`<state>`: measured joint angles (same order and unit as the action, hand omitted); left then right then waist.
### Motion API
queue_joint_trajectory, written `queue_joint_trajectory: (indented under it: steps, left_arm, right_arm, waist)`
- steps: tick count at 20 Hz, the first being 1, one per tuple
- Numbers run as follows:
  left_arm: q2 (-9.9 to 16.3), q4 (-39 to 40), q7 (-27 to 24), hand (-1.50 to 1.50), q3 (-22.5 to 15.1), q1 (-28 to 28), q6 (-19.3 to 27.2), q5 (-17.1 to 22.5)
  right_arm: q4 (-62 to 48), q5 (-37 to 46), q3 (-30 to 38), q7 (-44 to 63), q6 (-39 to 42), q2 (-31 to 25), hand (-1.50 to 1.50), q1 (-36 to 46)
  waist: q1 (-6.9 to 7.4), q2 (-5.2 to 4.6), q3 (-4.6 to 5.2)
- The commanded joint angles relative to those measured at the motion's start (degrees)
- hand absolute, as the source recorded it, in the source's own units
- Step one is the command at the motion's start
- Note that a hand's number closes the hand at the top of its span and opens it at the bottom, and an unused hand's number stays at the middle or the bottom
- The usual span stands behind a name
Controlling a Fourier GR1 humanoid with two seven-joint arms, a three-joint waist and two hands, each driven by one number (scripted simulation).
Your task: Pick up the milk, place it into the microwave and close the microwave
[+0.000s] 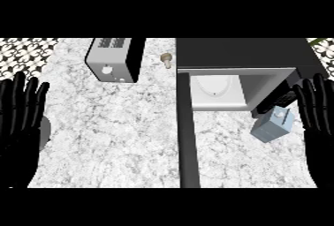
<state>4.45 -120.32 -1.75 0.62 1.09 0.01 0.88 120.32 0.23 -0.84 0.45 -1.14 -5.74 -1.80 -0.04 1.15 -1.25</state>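
Fingers on both hands are straight and open, holding nothing. Right hand (317, 112) is just right of the milk (272, 125), which stands on the bench (111, 132) near the open microwave (248, 66). Left hand (20, 114) rests far left. Grab the milk around its sides, keeping it upright.

View from above of a white marble counter (111, 132) with grey veining. At the upper left corner, a black-and-white patterned surface (26, 53) borders the counter. A toaster (114, 59) stands near the counter's far edge, a small mushroom (167, 58) just beside it.
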Motion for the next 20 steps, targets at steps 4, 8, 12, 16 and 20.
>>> queue_joint_trajectory:
  steps: [4, 8, 12, 16, 20]
  left_arm:
    - [-0.65, -6.66, 2.26, -1.50, -5.29, 4.84, 0.47, -5.30]
    - [-4.27, -4.15, 6.48, -1.50, -6.22, 7.62, 0.34, 2.48]
    - [-3.84, -9.73, 9.29, -1.50, -7.30, 9.87, 1.02, 2.11]
    - [-4.39, -11.23, 3.56, -1.50, -8.60, 17.90, -1.09, 2.39]
    - [-1.46, -10.70, 1.91, -1.50, -3.72, 19.08, -3.65, 7.28]
  right_arm:
    - [-2.47, 7.50, 3.40, 2.77, -9.53, 2.85, -1.50, 5.17]
    - [-5.26, 2.42, -0.76, 8.31, -10.86, 5.62, -1.50, 11.59]
    - [-6.29, 1.48, 2.38, 13.97, -11.04, 4.21, -1.50, 19.73]
    - [-8.79, 4.47, -4.94, 10.81, -15.95, 5.71, -1.50, 16.49]
    - [-11.15, 9.90, -5.58, 8.46, -22.44, 5.72, -1.50, 17.18]
  waist:
    - [0.52, -1.05, 1.25]
    - [1.03, -1.14, 1.27]
    - [0.44, -1.10, 1.25]
    - [0.43, -1.09, 1.26]
    - [0.56, -1.11, 1.27]
